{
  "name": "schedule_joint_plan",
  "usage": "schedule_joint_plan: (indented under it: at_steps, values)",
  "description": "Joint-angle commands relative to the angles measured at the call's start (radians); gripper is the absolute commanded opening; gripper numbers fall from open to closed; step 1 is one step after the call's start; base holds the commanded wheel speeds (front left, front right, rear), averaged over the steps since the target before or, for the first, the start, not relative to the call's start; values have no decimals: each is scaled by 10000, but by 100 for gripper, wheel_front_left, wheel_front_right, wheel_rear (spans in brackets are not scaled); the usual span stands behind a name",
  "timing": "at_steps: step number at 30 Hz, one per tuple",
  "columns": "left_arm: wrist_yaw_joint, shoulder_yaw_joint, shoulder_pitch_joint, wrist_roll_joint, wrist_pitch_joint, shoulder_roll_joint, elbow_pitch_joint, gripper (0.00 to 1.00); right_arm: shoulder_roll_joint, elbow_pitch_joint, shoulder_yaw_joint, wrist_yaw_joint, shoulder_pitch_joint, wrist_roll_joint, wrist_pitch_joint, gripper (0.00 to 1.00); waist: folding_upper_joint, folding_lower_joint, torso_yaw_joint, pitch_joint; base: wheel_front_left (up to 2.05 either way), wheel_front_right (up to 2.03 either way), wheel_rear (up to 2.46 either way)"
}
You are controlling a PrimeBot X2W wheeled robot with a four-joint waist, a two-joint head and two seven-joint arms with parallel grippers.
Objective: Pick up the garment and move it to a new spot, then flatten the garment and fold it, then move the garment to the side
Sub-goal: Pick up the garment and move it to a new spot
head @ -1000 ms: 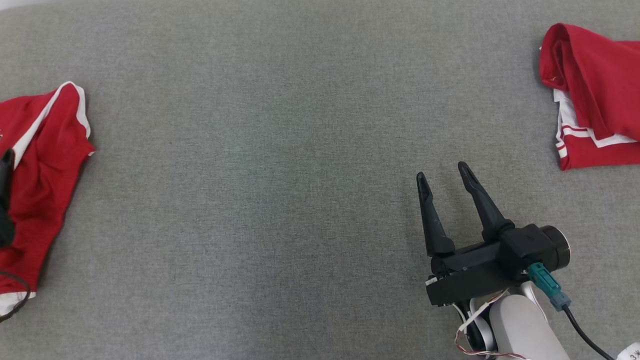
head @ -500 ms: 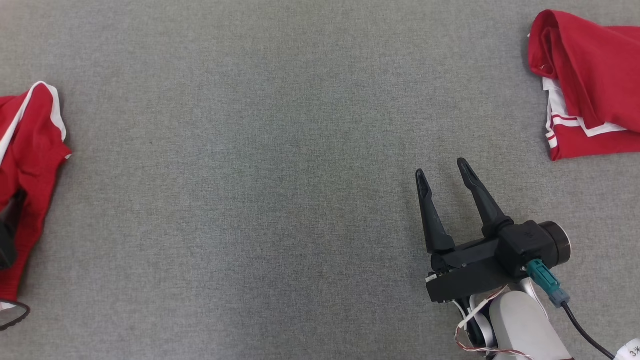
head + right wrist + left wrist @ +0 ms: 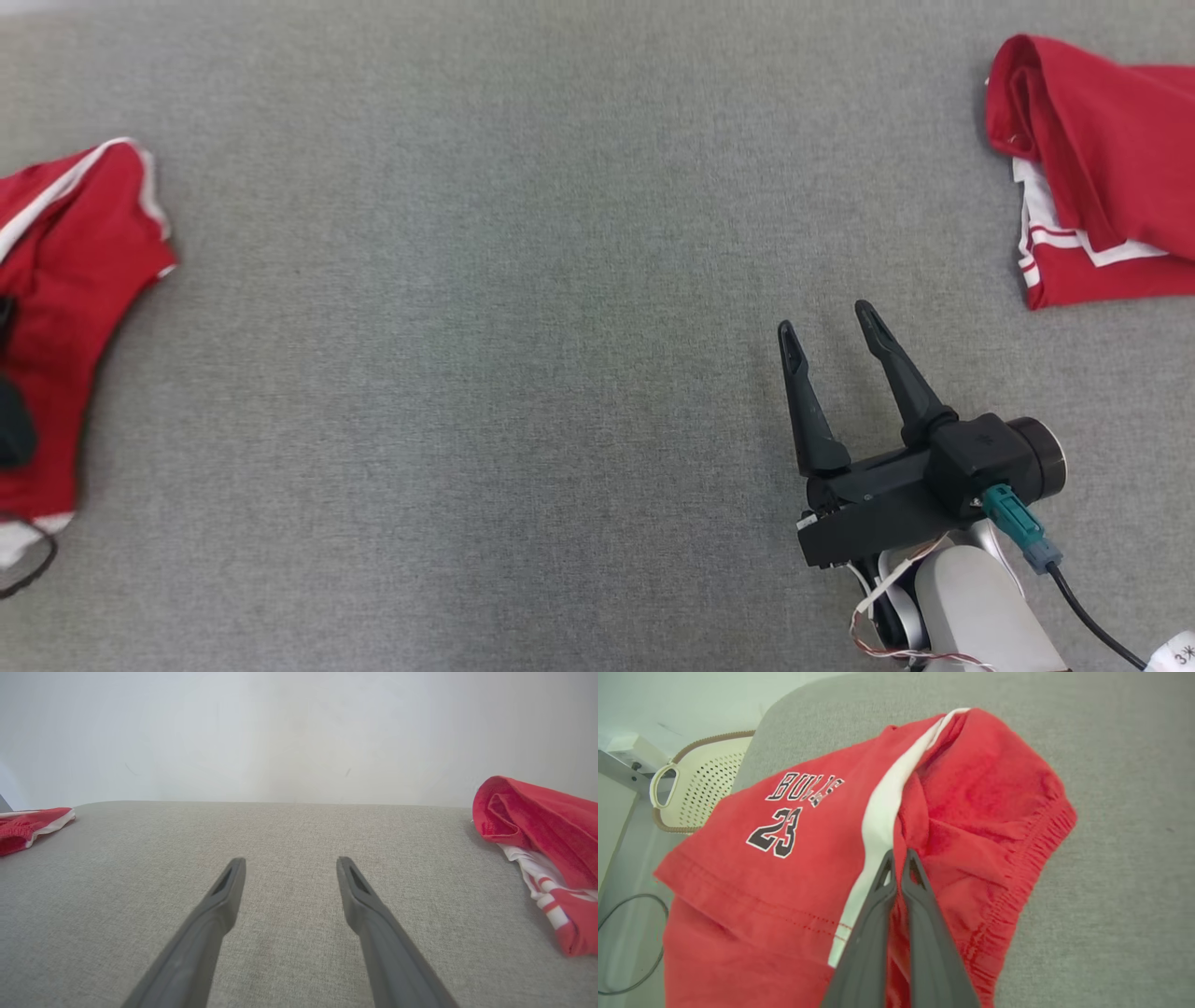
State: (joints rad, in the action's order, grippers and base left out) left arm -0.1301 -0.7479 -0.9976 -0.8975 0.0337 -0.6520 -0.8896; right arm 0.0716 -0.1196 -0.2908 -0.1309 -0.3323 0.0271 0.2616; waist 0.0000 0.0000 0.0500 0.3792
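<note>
Garment (image 3: 84,280) lies left; stack (image 3: 1102,168), perhaps 2 pieces, right.

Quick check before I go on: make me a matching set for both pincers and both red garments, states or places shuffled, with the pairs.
1 left pincer
2 right pincer
3 Bulls shorts
4 folded red garment

a far right of the grey surface
b open over bare surface
c shut on fabric
d pinched, at the left edge

Pairs: 1-c; 2-b; 3-d; 4-a

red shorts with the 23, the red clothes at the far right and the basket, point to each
red shorts (image 3: 784,882), left wrist view, red panel under the number
red clothes (image 3: 1111,159), head view, top red layer
basket (image 3: 714,770), left wrist view, perforated side wall
</note>
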Motion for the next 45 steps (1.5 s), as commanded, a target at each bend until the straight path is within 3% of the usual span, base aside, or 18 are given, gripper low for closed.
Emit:
schedule_joint_plan:
  at_steps: [1,12,32,45]
  values:
    - [2,-116,-143,-83,-248,-1,102,0,13,-19,8,1,79,43,46,100,0,0,81,-172,0,0,0]
    - [3,-1222,-721,-171,-1603,-50,1729,0,-34,-109,87,1,424,410,44,100,0,0,103,-1209,0,0,0]
    - [60,-2260,-1120,-185,-1496,-190,5499,0,-160,12,253,1,866,781,46,100,0,0,-995,-1876,0,0,0]
    - [525,-2703,-709,-273,-1172,587,7216,0,-210,143,326,3,999,804,44,100,0,0,-1682,-1865,0,0,0]
